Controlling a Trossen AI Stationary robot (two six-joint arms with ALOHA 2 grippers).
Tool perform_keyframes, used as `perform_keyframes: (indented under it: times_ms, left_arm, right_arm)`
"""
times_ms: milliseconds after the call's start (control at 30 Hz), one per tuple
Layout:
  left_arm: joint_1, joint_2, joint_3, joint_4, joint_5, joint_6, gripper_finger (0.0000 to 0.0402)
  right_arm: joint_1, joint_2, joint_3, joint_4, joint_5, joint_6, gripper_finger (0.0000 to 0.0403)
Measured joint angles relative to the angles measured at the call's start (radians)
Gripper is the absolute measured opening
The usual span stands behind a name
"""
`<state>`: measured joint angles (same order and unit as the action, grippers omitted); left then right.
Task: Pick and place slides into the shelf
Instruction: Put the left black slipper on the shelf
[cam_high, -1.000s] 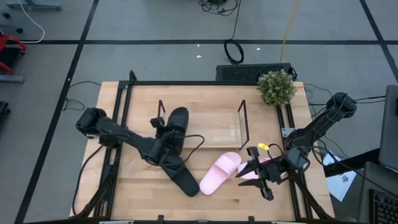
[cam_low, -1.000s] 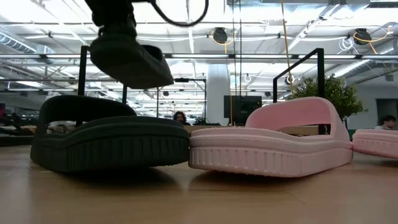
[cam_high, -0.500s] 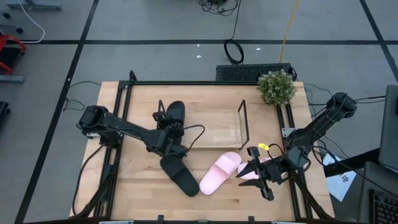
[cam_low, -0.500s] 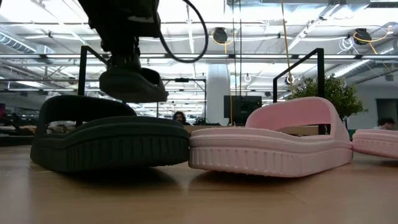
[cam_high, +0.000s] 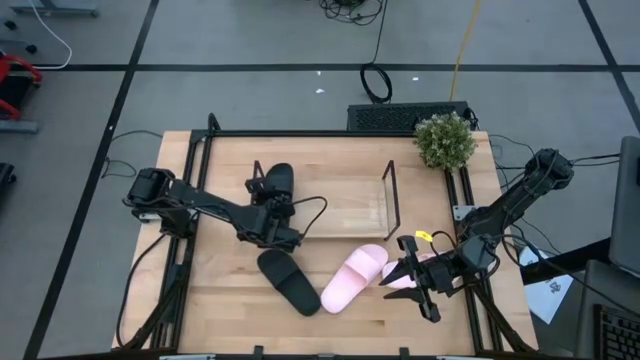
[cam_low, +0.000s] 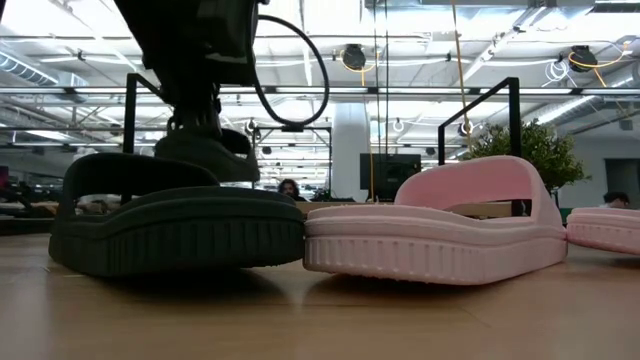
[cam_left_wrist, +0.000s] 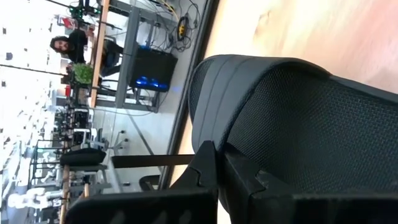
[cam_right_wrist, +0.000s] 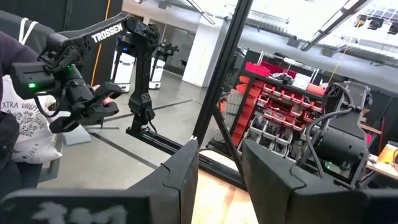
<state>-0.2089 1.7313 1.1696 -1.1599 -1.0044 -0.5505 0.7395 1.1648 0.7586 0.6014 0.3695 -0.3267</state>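
Observation:
My left gripper (cam_high: 272, 212) is shut on a black slide (cam_high: 279, 183) and holds it over the left end of the shelf (cam_high: 345, 205), by the wire end frame. In the low view this slide (cam_low: 205, 157) shows under the gripper, behind the second black slide (cam_low: 175, 230). That second black slide (cam_high: 288, 282) lies sole-down on the table, heel to heel with a pink slide (cam_high: 355, 277). The other pink slide (cam_high: 424, 259) lies under my right gripper (cam_high: 402, 276), which is open and hovers near the table's right near corner. My left gripper has the black slide by its near end (cam_left_wrist: 249, 155), pinched between the two fingers (cam_left_wrist: 205, 171), which come slanting down from the table's near-left side. The gripper body hides the exact spot. The slide lies roughly level beyond the fingers; whether it touches the shelf board, I cannot tell.
A potted plant (cam_high: 445, 140) stands at the table's far right corner. The shelf's right wire end (cam_high: 392, 198) stands upright, with bare board between the two ends. Cables run along both table sides, and people show in the room beyond.
My left gripper has carried the black slide toward the table's far edge and downward, onto the shelf's left end, staying shut on it. In the low view the slide has sunk from well above the resting slides to just over them. The right arm kept still.

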Motion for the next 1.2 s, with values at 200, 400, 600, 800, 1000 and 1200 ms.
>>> perform_keyframes:
  times_ms: [200, 400, 600, 800, 1000, 1200]
  left_arm:
    - [0.002, 0.000, -0.028, 0.010, 0.012, 0.000, 0.0000]
    - [0.001, 0.000, -0.029, 0.016, 0.024, -0.002, 0.0000]
    - [0.001, 0.000, -0.029, 0.064, 0.036, 0.033, 0.0000]
    - [0.001, 0.000, -0.029, 0.070, 0.037, 0.045, 0.0001]
    - [0.019, 0.000, -0.029, 0.069, 0.059, 0.035, 0.0009]
    - [0.032, 0.000, -0.029, 0.070, 0.098, 0.044, 0.0003]
  right_arm:
    - [0.000, 0.000, 0.000, 0.000, 0.000, 0.000, 0.0116]
    - [0.000, 0.000, 0.000, 0.000, 0.000, 0.000, 0.0116]
    - [0.000, 0.000, 0.000, 0.000, 0.000, 0.000, 0.0116]
    - [0.000, 0.000, 0.000, 0.000, 0.000, 0.000, 0.0116]
    - [0.000, 0.000, 0.000, 0.000, -0.001, 0.000, 0.0116]
    - [0.000, 0.000, 0.000, 0.000, -0.002, 0.000, 0.0116]
